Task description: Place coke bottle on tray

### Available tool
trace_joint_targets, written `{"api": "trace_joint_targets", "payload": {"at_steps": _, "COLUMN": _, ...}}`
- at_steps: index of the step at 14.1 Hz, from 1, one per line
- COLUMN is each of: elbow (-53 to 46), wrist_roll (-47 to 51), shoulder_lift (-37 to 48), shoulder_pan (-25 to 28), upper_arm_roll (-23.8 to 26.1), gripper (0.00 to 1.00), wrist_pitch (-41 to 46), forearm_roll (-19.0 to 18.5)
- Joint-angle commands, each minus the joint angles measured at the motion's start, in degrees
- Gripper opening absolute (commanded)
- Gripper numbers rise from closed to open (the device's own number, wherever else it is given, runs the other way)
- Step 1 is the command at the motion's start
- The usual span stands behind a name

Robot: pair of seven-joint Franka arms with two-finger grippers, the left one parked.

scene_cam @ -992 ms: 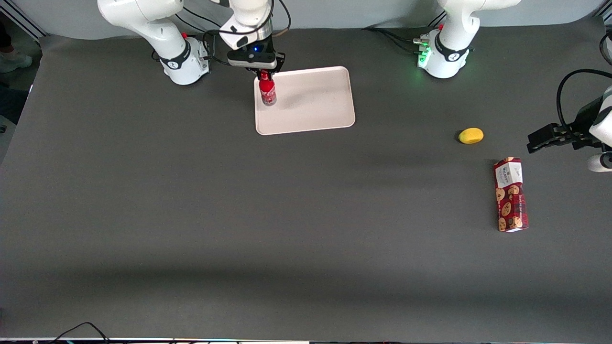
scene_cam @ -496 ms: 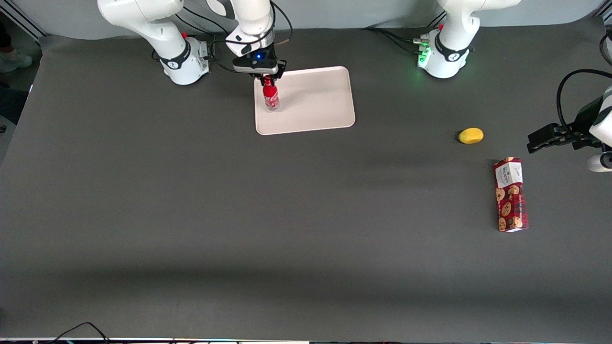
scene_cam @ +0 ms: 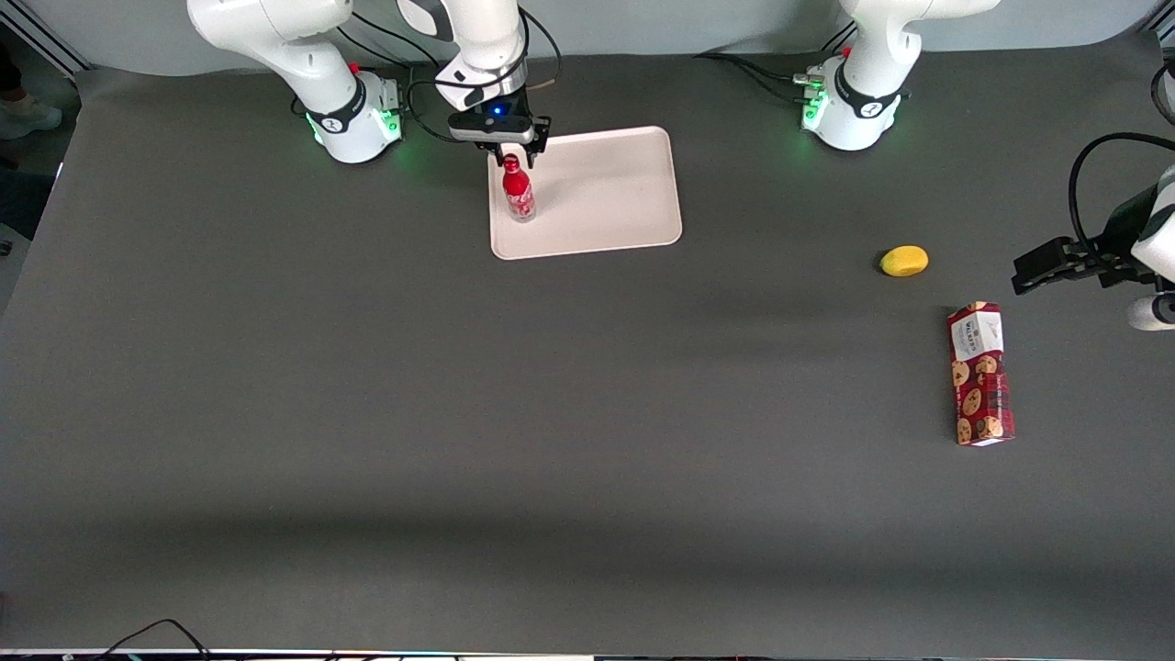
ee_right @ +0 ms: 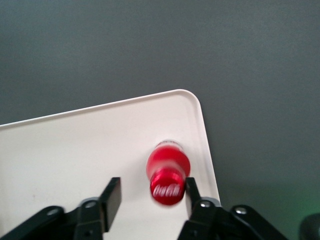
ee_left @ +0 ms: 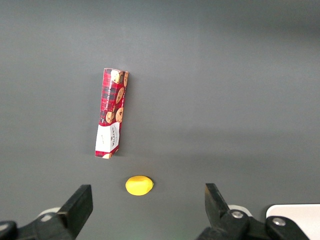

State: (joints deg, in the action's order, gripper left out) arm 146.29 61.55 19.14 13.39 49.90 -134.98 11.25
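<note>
The coke bottle (scene_cam: 518, 191), slim and red with a red cap, stands upright on the pale pinkish-white tray (scene_cam: 606, 197), close to the tray's edge toward the working arm's end. My gripper (scene_cam: 514, 154) hangs just above the cap with its fingers spread. In the right wrist view the bottle (ee_right: 168, 175) stands on the tray (ee_right: 75, 150) between the open fingers (ee_right: 111, 197), its cap close beside one of them, and the gripper (ee_right: 151, 196) holds nothing.
A yellow lemon-like fruit (scene_cam: 904, 261) and a red patterned cookie box (scene_cam: 980, 374) lie on the dark table toward the parked arm's end; both show in the left wrist view, fruit (ee_left: 139, 185) and box (ee_left: 111, 113).
The gripper lowered the bottle onto the tray, opened and let it go. The bottle now stands free.
</note>
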Motion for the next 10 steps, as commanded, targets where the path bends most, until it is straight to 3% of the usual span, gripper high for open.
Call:
{"api": "trace_joint_targets", "payload": {"at_steps": 1, "elbow": -0.04, "wrist_roll": 0.58, "shoulder_lift": 0.72, "shoulder_pan": -0.64, "upper_arm_roll": 0.46, "gripper": 1.0, "wrist_pitch": -0.55, "forearm_roll": 1.41}}
{"api": "trace_joint_targets", "payload": {"at_steps": 5, "elbow": -2.49, "wrist_roll": 0.15, "shoulder_lift": 0.81, "shoulder_pan": -0.64, "upper_arm_roll": -0.5, "gripper": 1.0, "wrist_pitch": 0.59, "forearm_roll": 1.41}}
{"api": "trace_joint_targets", "payload": {"at_steps": 8, "elbow": -14.5, "wrist_roll": -0.47, "shoulder_lift": 0.63, "shoulder_pan": -1.52, "upper_arm_roll": -5.14, "gripper": 1.0, "wrist_pitch": 14.35, "forearm_roll": -0.25}}
{"api": "trace_joint_targets", "payload": {"at_steps": 10, "elbow": -24.6, "wrist_roll": -0.73, "shoulder_lift": -1.81, "shoulder_pan": -1.52, "upper_arm_roll": -9.63, "gripper": 1.0, "wrist_pitch": 23.66, "forearm_roll": -4.46}}
